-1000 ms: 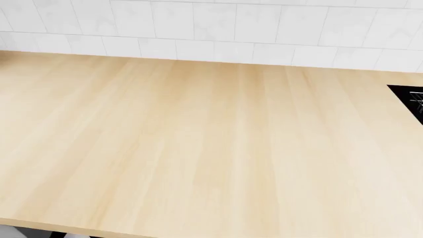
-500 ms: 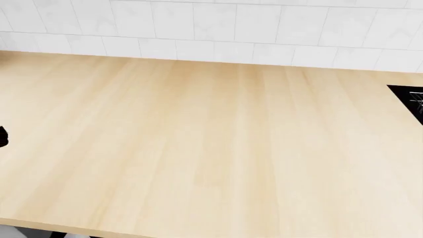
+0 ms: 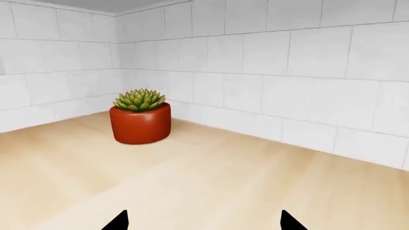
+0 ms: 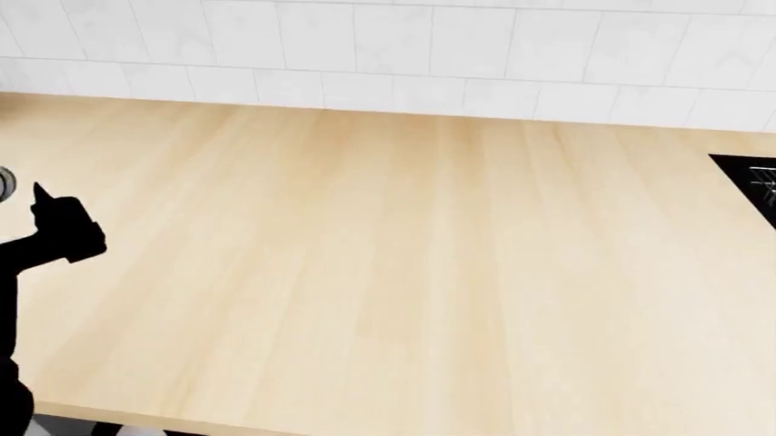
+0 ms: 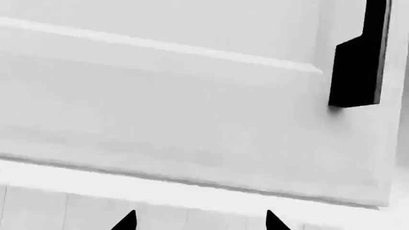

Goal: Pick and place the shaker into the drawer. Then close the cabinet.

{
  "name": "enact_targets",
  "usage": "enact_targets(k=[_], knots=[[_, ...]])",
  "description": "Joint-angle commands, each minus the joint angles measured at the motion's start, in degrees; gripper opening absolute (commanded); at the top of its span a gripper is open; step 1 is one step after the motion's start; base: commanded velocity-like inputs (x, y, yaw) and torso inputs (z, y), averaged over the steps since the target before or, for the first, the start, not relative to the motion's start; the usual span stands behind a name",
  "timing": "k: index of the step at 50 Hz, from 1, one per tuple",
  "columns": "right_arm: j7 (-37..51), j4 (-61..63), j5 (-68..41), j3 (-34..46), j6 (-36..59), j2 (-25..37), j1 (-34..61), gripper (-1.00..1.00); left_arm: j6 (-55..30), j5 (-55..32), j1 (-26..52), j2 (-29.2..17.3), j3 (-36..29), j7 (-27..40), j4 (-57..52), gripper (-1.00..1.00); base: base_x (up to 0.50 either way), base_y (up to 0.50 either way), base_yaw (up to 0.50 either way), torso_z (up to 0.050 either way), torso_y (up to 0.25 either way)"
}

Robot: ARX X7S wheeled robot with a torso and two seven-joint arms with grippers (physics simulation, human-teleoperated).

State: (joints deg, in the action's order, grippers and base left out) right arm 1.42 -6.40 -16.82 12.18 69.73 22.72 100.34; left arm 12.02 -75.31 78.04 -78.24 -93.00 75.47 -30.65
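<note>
- Head view: your left gripper (image 4: 54,222) has risen over the table (image 4: 424,272) edge since a second ago; neither shaker nor drawer shows, so nothing looks done yet.
- Left wrist view: tips spread apart, empty, facing a potted plant (image 3: 140,116).
- Right wrist view: the right gripper (image 5: 198,220) is released, empty, before a white cabinet front (image 5: 160,96) with a black handle (image 5: 361,57).

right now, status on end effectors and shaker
Left end effector open, empty, over counter. Right end effector open, facing cabinet front. Shaker not in view.
</note>
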Motion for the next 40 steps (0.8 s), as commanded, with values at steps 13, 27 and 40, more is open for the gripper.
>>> enact_targets(k=[13, 27, 40], knots=[[64.7, 54.3, -74.6, -15.0, 12.0, 14.3, -35.7, 1.0, -7.7, 0.5, 5.4, 11.2, 1.8, 3.2, -7.0, 1.0, 0.0, 0.0, 0.0, 0.0, 0.0], [48.6, 58.9, -63.7, -21.2, 7.3, 17.4, -45.8, 1.0, -7.6, 3.0, 4.0, 11.5, 1.3, 2.5, -7.6, 1.0, 0.05, -0.39, 0.0, 0.0, 0.0], [53.8, 59.3, -66.8, -19.6, 7.3, 16.5, -45.6, 1.0, -6.9, 3.9, 2.3, 11.8, 0.9, 2.5, -7.2, 1.0, 0.06, -0.5, 0.0, 0.0, 0.0]])
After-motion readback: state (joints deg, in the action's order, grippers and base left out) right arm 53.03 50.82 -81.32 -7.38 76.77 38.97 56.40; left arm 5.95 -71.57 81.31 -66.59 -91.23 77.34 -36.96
